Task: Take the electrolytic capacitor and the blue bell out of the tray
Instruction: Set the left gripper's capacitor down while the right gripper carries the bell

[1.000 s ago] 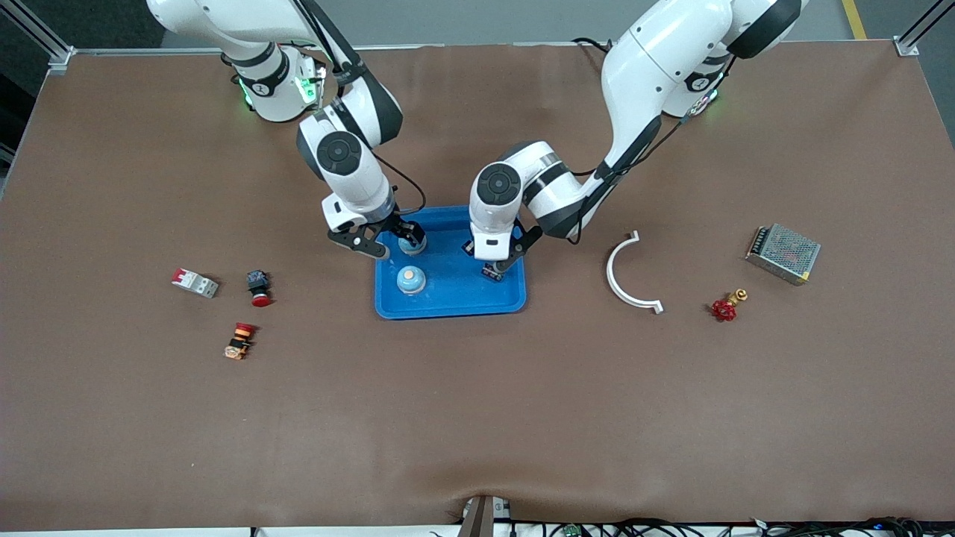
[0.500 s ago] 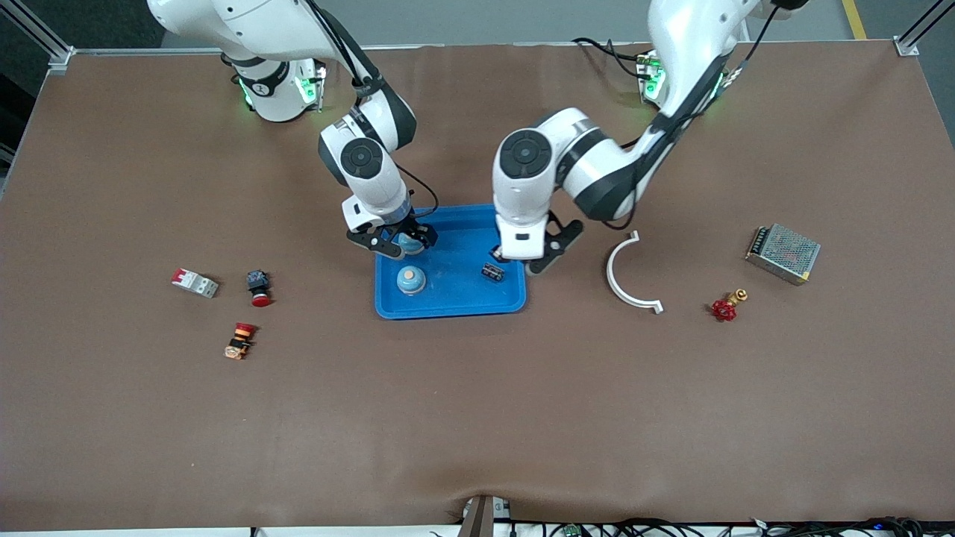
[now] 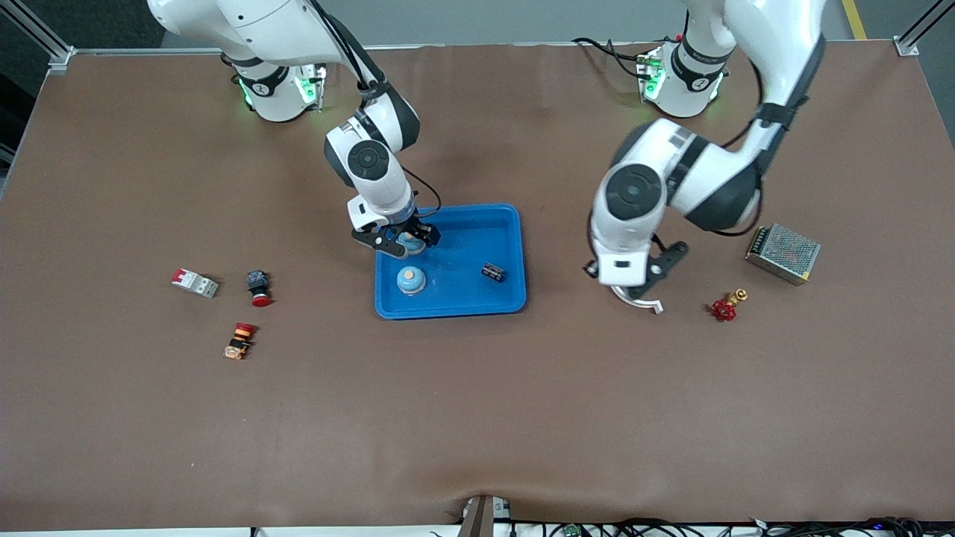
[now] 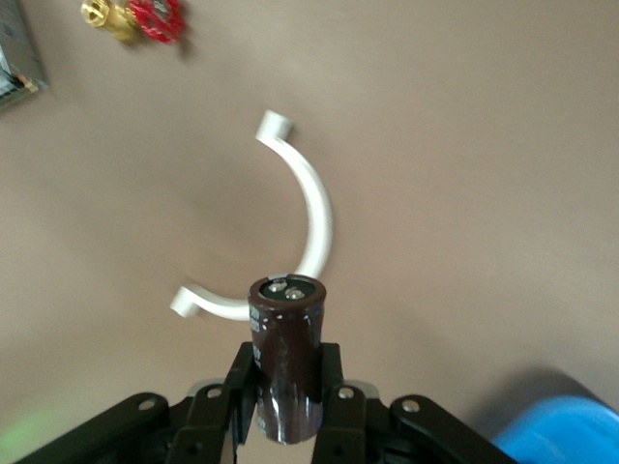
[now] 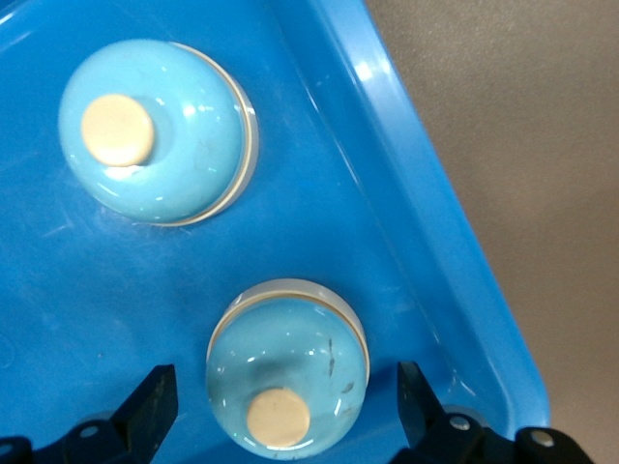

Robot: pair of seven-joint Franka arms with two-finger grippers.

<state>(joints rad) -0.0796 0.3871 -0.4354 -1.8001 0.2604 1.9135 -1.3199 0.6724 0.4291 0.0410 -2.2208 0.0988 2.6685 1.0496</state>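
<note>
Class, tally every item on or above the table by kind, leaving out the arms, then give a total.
Bells: 2
Capacitors: 2
Push buttons: 2
Blue tray: 1
Breaker: 1
White curved clip: 1
Red valve: 1
Metal box: 1
Total: 11

Both arms are glossy white, built of rounded shells with black bands at the joints and a round dark cap on each wrist housing. The right arm [image 3: 373,160] and the left arm [image 3: 671,179] carry thin black cables looping along their links. Each round base shows green lights and a small circular mark. The right hand [image 3: 395,240] and the left hand [image 3: 634,276] are black, with small silver screws near the fingers
</note>
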